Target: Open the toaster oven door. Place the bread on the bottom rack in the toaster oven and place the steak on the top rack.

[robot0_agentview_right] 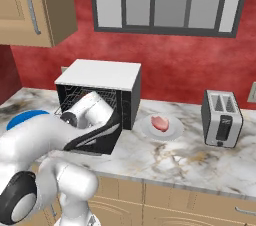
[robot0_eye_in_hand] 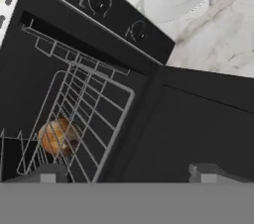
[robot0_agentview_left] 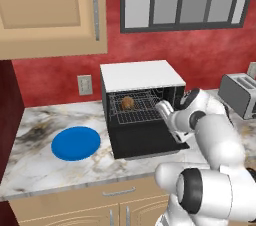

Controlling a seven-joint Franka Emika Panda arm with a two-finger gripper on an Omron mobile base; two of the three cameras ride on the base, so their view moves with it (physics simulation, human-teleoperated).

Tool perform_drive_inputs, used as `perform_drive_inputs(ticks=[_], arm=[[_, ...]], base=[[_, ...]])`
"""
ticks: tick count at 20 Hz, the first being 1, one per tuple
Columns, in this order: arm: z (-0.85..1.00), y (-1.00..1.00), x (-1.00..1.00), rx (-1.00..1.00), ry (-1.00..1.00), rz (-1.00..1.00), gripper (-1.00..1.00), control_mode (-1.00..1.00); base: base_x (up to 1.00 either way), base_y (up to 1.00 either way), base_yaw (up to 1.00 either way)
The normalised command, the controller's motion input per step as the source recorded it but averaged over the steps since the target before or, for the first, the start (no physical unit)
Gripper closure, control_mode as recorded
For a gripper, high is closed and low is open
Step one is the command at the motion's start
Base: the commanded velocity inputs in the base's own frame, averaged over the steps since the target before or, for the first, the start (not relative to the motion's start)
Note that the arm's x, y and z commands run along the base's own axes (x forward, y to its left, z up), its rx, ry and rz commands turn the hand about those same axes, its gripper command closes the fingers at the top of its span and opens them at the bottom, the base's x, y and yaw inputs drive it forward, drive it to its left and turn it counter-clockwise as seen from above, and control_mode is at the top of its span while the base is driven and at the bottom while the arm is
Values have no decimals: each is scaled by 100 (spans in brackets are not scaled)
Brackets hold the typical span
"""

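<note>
The black toaster oven [robot0_agentview_left: 140, 76] with a flat white top stands on the counter. The toaster oven door [robot0_agentview_left: 145, 142] lies folded down flat in front of it. Inside, the brown bread [robot0_agentview_left: 128, 103] rests on the lower wire rack, with another rack [robot0_eye_in_hand: 94, 109] above it. In the hand view the bread [robot0_eye_in_hand: 55, 136] shows through the wires at lower left. The pink steak [robot0_agentview_right: 160, 122] lies on a white plate [robot0_agentview_right: 172, 131] right of the oven. My gripper [robot0_eye_in_hand: 128, 173] hovers over the lowered door [robot0_eye_in_hand: 198, 129] at the oven mouth, open, with nothing between its fingertips [robot0_eye_in_hand: 47, 173].
A blue plate [robot0_agentview_left: 75, 143] sits on the counter left of the oven. A silver slot toaster [robot0_agentview_right: 221, 118] stands at the right. A wooden wall cabinet [robot0_agentview_left: 50, 10] hangs at upper left. The oven's knobs [robot0_eye_in_hand: 99, 1] face the hand camera.
</note>
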Motion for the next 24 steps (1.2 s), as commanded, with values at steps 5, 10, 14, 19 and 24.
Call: perform_drive_inputs(ticks=[5, 10, 14, 19, 24], arm=[[100, -36, -83, 0, 6, -10, -100, -100], [100, -40, -20, 0, 17, -13, -100, -100], [100, -47, 0, 0, 18, -15, -100, -100], [100, -63, 0, 1, 22, -13, -100, -100], [62, -85, 0, 14, 32, -7, -100, -100]], base=[[0, 0, 0], [0, 0, 0], [0, 0, 0], [0, 0, 0], [0, 0, 0]])
